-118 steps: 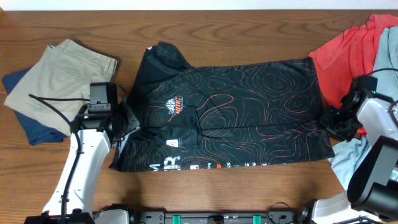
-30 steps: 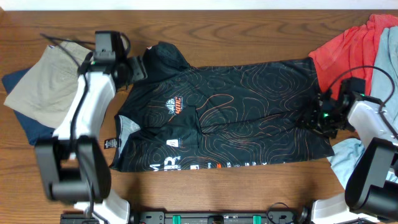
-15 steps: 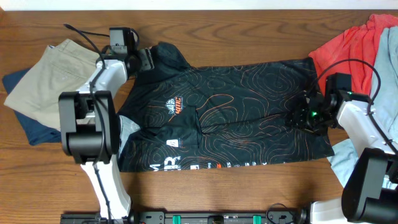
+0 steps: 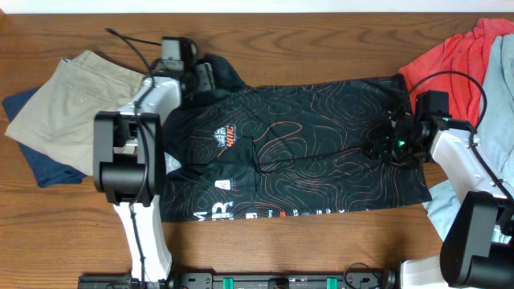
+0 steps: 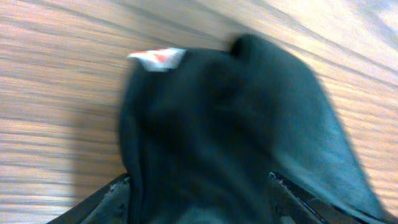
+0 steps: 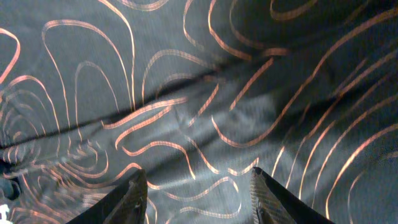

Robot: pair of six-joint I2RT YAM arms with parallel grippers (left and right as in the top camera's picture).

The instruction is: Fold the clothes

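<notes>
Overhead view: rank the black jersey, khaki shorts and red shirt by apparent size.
1. Black jersey, clearly largest.
2. Khaki shorts and red shirt look alike; the shirt runs off the frame edge, so I leave them unranked.

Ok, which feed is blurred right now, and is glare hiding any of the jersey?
Left wrist: badly blurred, the jersey a dark smear, the table streaked. Right wrist: sharp, orange lines crisp, soft shadows along the creases. Overhead: in focus, evenly lit, no glare on the fabric.

Some legible lettering on the jersey (image 4: 321,136)
</notes>
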